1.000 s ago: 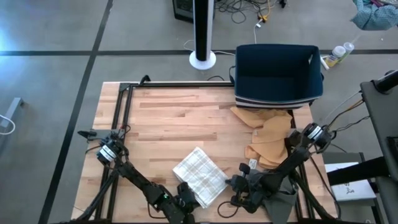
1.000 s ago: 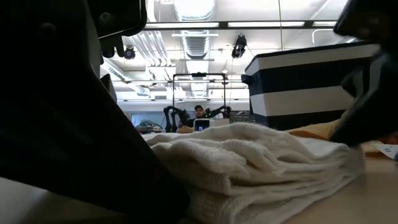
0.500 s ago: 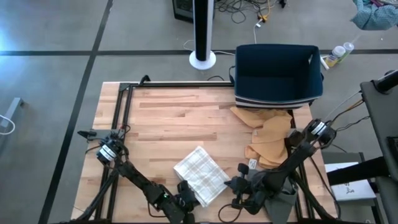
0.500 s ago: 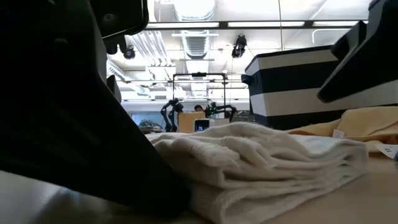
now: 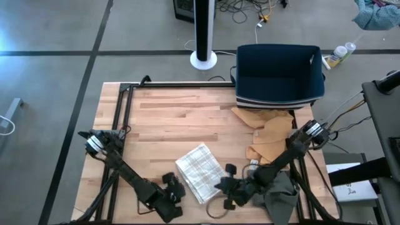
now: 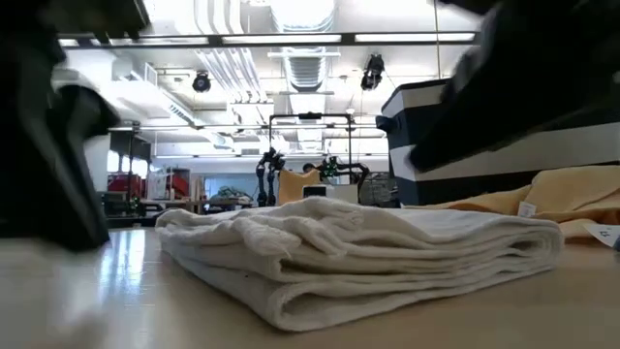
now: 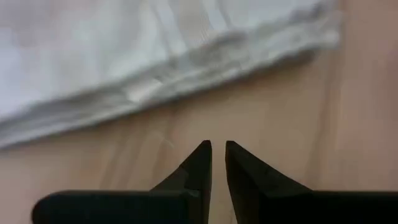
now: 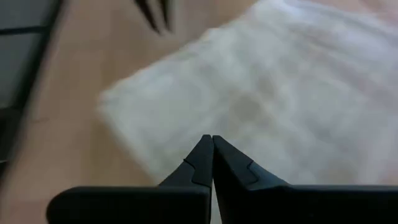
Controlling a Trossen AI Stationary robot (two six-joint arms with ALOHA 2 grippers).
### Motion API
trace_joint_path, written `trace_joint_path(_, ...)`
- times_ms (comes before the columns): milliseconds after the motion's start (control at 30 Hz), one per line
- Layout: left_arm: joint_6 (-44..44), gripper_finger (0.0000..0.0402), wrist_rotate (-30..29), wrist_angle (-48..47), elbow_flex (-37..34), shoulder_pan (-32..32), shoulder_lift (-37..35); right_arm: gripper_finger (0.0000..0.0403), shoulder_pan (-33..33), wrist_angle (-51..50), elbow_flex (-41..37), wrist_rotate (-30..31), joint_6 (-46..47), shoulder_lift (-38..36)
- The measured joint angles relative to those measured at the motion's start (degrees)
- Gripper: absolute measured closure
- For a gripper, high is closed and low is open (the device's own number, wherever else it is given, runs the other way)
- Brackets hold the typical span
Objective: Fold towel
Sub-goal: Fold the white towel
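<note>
The white checked towel [image 5: 199, 173] lies folded in several layers, flat on the wooden table near its near edge, and also shows in the low view [image 6: 358, 252]. My left gripper [image 5: 179, 186] is shut just off the towel's left edge, its tips [image 7: 217, 147] over bare wood short of the towel's layered edge [image 7: 155, 81]. My right gripper [image 5: 220, 184] is shut at the towel's right side, its tips [image 8: 211, 139] hovering over the towel [image 8: 280, 81]. In the low view neither gripper rests on the cloth.
A navy striped basket [image 5: 279, 75] stands at the table's far right, with tan cloths [image 5: 270, 139] spilling in front of it. A grey cloth [image 5: 281, 194] lies at the near right corner. A black rail [image 5: 181, 85] runs along the far edge. Bare wood lies far-left of the towel.
My left gripper has drawn back from the towel toward the table's left, and its arm has shifted toward the low view's left edge. My right gripper has moved left toward the towel's right edge. The towel stays folded in place.
</note>
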Motion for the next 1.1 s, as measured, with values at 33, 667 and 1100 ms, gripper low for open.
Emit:
trace_joint_path(33, -0.52, 0.0364, -1.82, 0.57, -1.17, -0.53, -1.83, 0.0403, -0.95, 0.19, 0.28, -0.10, -0.56, 0.13)
trace_joint_path(667, 3.00, 0.0364, -17.51, 44.49, -32.22, -2.50, -17.33, 0.0403, -23.67, -5.54, 13.87, -15.17, -29.49, 11.91)
trace_joint_path(1100, 8.27, 0.0364, -6.35, 44.14, -33.48, 15.29, -19.53, 0.0403, -18.54, -28.67, 17.96, -9.18, -34.03, -6.45)
